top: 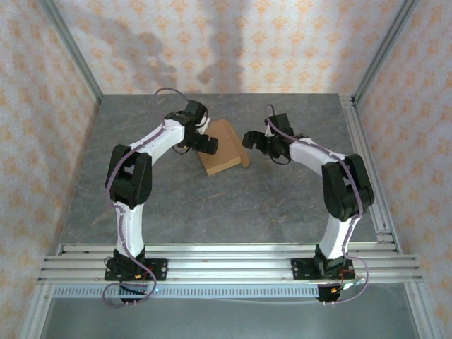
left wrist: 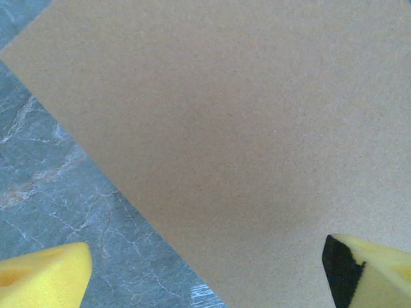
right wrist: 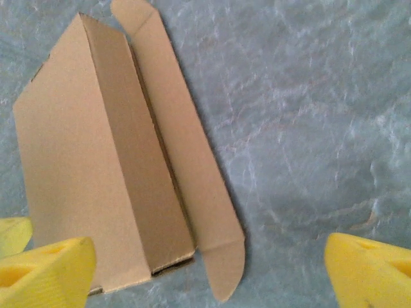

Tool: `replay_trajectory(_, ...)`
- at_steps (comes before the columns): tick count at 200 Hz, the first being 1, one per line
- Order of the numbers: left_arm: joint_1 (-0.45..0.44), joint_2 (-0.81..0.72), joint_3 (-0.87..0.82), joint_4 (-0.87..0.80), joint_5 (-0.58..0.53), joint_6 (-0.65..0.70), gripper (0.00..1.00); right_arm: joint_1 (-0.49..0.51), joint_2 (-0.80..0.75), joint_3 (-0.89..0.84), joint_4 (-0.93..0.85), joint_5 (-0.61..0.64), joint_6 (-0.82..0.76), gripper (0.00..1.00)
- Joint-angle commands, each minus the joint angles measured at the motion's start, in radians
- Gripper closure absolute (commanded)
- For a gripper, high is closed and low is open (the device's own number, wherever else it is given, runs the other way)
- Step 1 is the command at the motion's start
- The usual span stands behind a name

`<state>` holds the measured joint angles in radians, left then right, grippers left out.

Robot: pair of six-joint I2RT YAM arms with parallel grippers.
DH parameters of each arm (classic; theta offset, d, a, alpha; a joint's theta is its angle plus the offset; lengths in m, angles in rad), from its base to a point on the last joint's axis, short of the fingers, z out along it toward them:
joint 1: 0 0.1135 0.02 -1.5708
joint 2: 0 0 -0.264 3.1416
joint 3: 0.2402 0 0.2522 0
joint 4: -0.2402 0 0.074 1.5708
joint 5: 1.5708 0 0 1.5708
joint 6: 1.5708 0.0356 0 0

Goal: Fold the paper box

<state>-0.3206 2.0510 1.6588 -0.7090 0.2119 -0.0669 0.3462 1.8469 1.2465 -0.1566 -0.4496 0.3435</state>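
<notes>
Probably light, thin and easily creased, the half-folded paper box [top: 222, 152] lies on the counter [top: 282, 205] between the left gripper [left wrist: 205, 276] and right gripper [right wrist: 207, 269], both spread apart, and its loose side flap [right wrist: 189, 167] looks the best place to pinch

Left arm [top: 131, 176] and right arm [top: 346, 187] stood raised from their bases, elbows bent outward, forearms angled inward toward one another; left end effector [top: 205, 144] faced right, yellow fingertips [left wrist: 42, 279] spread wide; right end effector [top: 250, 139] faced left, its fingertips [right wrist: 369, 273] likewise parted.
</notes>
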Motion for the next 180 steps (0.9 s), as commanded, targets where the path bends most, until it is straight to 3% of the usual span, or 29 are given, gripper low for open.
replay_trajectory(1, 0.016, -0.001, -0.003, 0.013, -0.052, -0.077, 0.00, -0.001, 0.092, 0.113, -0.022, -0.047, -0.015, 0.04)
replay_trajectory(17, 0.051, 0.006, -0.018, 0.026, -0.059, -0.235, 0.00, -0.001, 0.150, 0.175, -0.062, -0.069, -0.021, 0.04)
replay_trajectory(58, 0.070, 0.009, -0.124, 0.175, 0.088, -0.383, 0.00, 0.002, 0.247, 0.281, -0.116, -0.142, -0.006, 0.02)
replay_trajectory(105, 0.071, 0.057, -0.137, 0.164, 0.121, -0.389, 0.22, 0.019, 0.278, 0.304, -0.117, -0.180, -0.002, 0.03)
replay_trajectory(122, 0.073, 0.051, -0.155, 0.175, 0.132, -0.391, 0.38, 0.021, 0.278, 0.298, -0.105, -0.194, 0.009, 0.03)
replay_trajectory(180, 0.103, 0.059, -0.208, 0.198, 0.178, -0.360, 0.49, 0.021, 0.311, 0.314, -0.111, -0.259, 0.035, 0.03)
